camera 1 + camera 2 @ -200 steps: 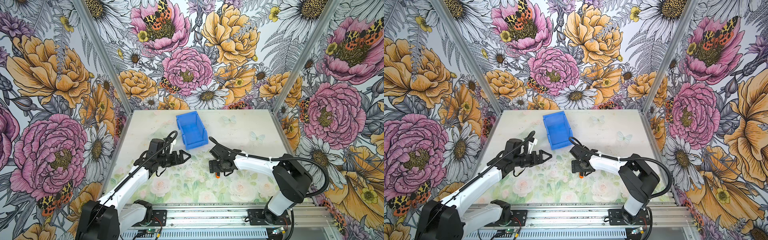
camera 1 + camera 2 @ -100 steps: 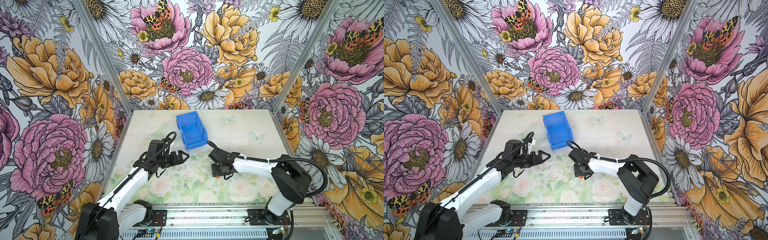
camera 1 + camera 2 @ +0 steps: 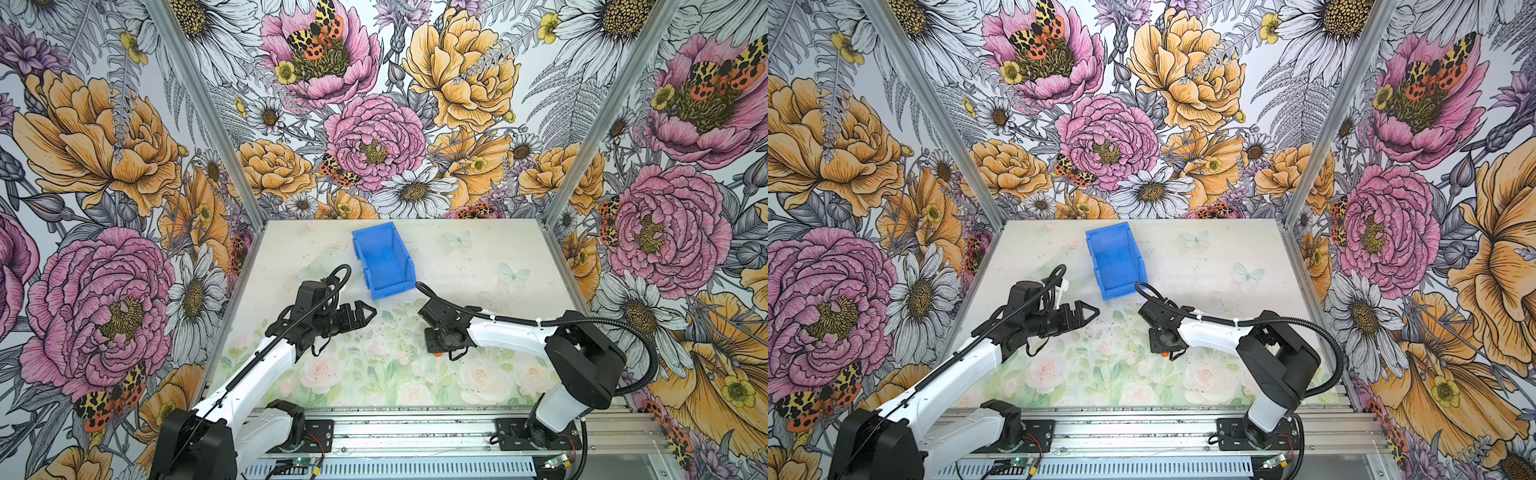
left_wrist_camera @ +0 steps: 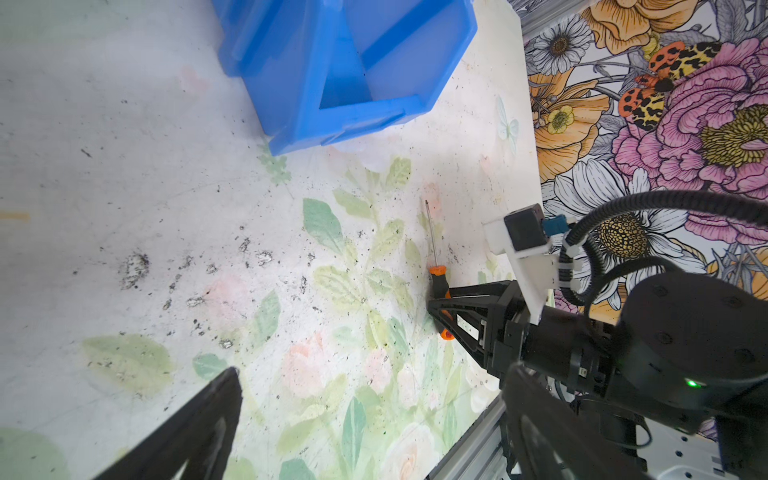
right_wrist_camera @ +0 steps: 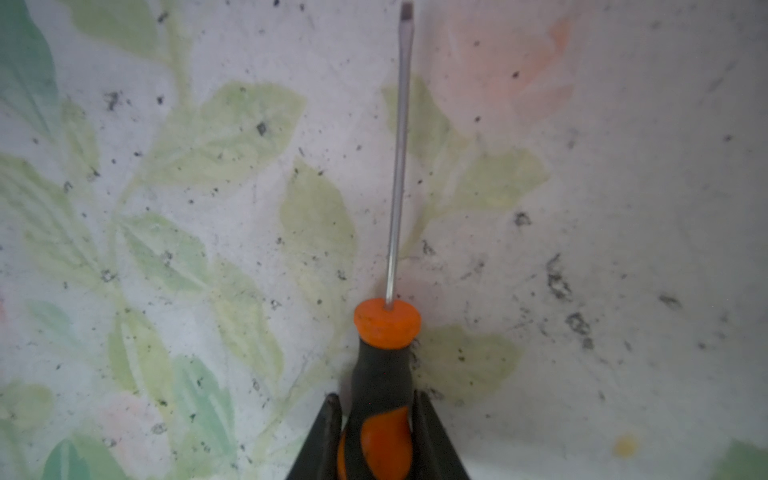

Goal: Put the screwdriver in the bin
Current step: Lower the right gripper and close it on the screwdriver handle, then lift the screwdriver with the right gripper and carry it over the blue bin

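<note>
Hovering over the left half of the surface (image 3: 478,266) with the left tool (image 4: 372,369) spread wide open, gripping nothing, fingers (image 4: 220,395) well apart in the left wrist view. Pointing that tool toward the middle, near the low front corner of the bin (image 3: 390,291) but not touching it. Finding the bin at mid-back of the surface in both top views, standing upright and turned slightly askew, with the lower sloped wall facing the near edge. Reaching in low from the right, just in front of the bin and a little right of it, with the right tool (image 5: 375,397) clamped shut on the screwdriver (image 5: 384,365). Pinching the black-and-orange handle from both sides, leaving the orange collar and thin shaft sticking out beyond the fingertips. Resting the screwdriver on the surface or barely off it; cannot tell which. Placing it outside the bin, near the front wall yet apart from it, with the shaft aimed toward the far side of the surface.
</note>
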You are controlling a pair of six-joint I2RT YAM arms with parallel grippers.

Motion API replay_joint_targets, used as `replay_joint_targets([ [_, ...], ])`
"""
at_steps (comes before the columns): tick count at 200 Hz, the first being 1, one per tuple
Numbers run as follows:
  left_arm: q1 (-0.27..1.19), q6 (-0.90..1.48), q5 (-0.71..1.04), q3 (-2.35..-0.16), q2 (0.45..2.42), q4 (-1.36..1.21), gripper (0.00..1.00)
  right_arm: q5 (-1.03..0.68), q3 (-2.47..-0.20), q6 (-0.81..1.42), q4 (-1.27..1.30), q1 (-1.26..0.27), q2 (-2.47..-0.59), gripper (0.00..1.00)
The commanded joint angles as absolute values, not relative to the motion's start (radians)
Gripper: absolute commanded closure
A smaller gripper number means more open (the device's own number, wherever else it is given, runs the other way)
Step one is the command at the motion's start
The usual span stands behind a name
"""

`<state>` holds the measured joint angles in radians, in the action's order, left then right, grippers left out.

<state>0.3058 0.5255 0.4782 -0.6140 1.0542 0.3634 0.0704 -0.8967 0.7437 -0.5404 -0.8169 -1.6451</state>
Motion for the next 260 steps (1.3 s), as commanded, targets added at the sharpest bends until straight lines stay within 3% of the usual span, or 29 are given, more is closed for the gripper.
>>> replay_joint_targets([
  [1,0.314,0.521,0.442,-0.609,1.045,0.357,0.01,0.108,-0.859,0.758,-0.577,-0.808,-1.624,0.94],
  [46,0.314,0.515,0.434,-0.615,1.039,0.356,0.01,0.149,-0.848,0.754,-0.578,-0.803,-1.533,1.00],
  [135,0.314,0.479,0.443,-0.640,0.997,0.342,0.01,0.200,-1.012,0.601,-0.609,-0.751,-1.430,1.00],
  [260,0.308,0.363,0.431,-0.683,0.957,0.316,0.01,0.123,-1.449,0.475,-0.619,-0.709,-1.665,1.00],
])
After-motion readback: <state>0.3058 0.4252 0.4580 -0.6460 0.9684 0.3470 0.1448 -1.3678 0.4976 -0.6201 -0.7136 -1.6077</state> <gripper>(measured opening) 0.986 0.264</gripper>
